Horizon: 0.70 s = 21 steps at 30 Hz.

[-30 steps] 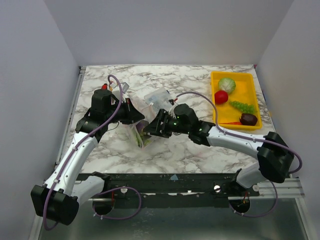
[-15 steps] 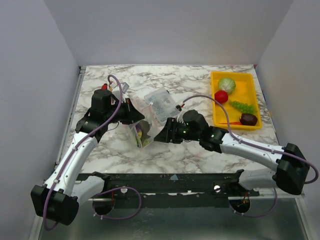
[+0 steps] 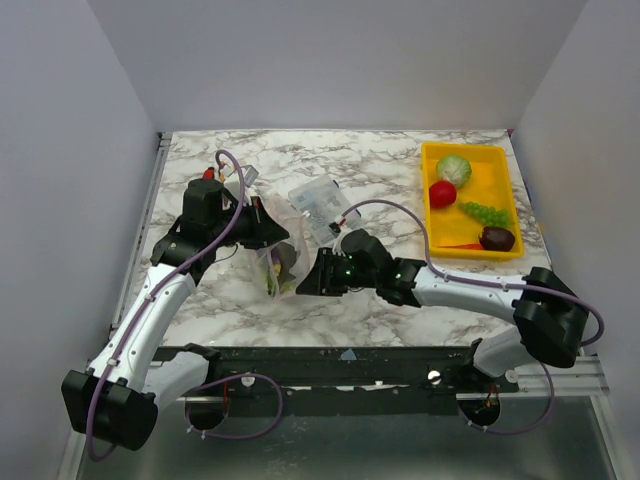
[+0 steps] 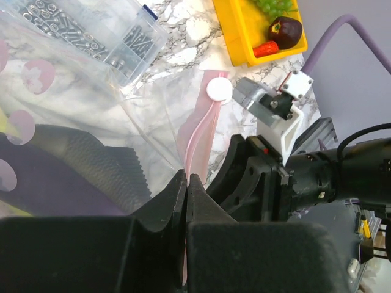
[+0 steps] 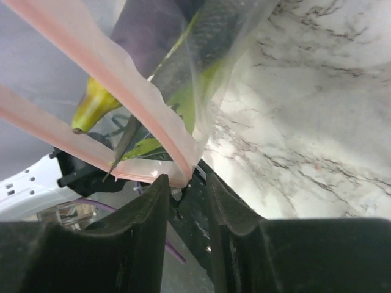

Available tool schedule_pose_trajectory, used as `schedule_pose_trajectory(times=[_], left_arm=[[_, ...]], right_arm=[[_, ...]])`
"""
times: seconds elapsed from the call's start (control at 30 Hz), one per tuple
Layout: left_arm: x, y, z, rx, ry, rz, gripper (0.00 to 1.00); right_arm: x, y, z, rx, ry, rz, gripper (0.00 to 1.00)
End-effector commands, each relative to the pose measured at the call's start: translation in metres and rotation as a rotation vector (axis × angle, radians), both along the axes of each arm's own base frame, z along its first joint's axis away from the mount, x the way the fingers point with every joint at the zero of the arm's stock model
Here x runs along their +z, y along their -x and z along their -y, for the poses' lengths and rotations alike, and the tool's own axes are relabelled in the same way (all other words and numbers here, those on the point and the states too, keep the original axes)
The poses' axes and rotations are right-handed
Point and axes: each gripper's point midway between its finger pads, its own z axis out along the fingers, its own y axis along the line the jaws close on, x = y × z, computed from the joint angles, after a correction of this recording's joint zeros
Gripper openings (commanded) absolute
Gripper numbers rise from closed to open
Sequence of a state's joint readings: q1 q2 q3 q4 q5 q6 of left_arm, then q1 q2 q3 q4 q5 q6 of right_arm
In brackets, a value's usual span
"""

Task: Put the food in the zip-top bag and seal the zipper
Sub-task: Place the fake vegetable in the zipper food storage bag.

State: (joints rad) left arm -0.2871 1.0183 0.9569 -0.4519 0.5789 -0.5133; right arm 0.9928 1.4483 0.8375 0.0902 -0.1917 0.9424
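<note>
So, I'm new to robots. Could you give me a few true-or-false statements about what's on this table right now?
1. The left gripper is clamped on the bag's pink strip. True.
2. The yellow tray is bare. False: a cabbage, red fruit, grapes and a maroon piece lie in it.
3. Some food is inside the bag. True: a yellow-green piece shows through the plastic.
4. The clear box of screws sits inside the bag. False: it lies on the table beside the bag.
</note>
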Motion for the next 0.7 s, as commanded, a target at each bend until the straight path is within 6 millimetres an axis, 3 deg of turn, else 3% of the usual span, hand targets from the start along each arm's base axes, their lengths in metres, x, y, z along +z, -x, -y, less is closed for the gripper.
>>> schedule_pose_trajectory(times=[0.0,0.07,0.13,0.23,0.33,0.4,0.47,0.6,0.67], left_arm=[[0.013,-0.001,-0.001,0.012,0.020,0.042,0.00],[0.021,0.003,-0.004,0.046,0.031,0.002,0.00],[0.037,0.012,-0.012,0.101,0.046,-0.040,0.00],[0.083,0.024,-0.035,0.246,0.085,0.017,0.00],[0.131,0.037,-0.068,0.426,0.093,0.134,0.00],[0.149,0.042,-0.083,0.509,0.089,0.174,0.00],[0.145,0.037,-0.088,0.543,0.086,0.177,0.00],[0.098,0.014,-0.083,0.520,0.001,0.053,0.00],[0.091,0.013,-0.088,0.516,-0.037,0.022,0.00]], right_arm=[[0.030,-0.005,-0.027,0.016,-0.095,0.045,0.22],[0.044,-0.007,-0.032,0.025,-0.115,0.055,0.02],[0.067,-0.009,-0.035,0.030,-0.127,0.083,0.00],[0.116,-0.013,-0.040,0.029,-0.174,0.119,0.00],[0.152,-0.002,-0.046,0.098,-0.219,0.106,0.00],[0.167,0.005,-0.048,0.130,-0.262,0.104,0.00],[0.171,0.003,-0.046,0.118,-0.278,0.121,0.00],[0.157,-0.002,-0.043,0.102,-0.232,0.141,0.00],[0.159,-0.001,-0.045,0.115,-0.234,0.147,0.00]])
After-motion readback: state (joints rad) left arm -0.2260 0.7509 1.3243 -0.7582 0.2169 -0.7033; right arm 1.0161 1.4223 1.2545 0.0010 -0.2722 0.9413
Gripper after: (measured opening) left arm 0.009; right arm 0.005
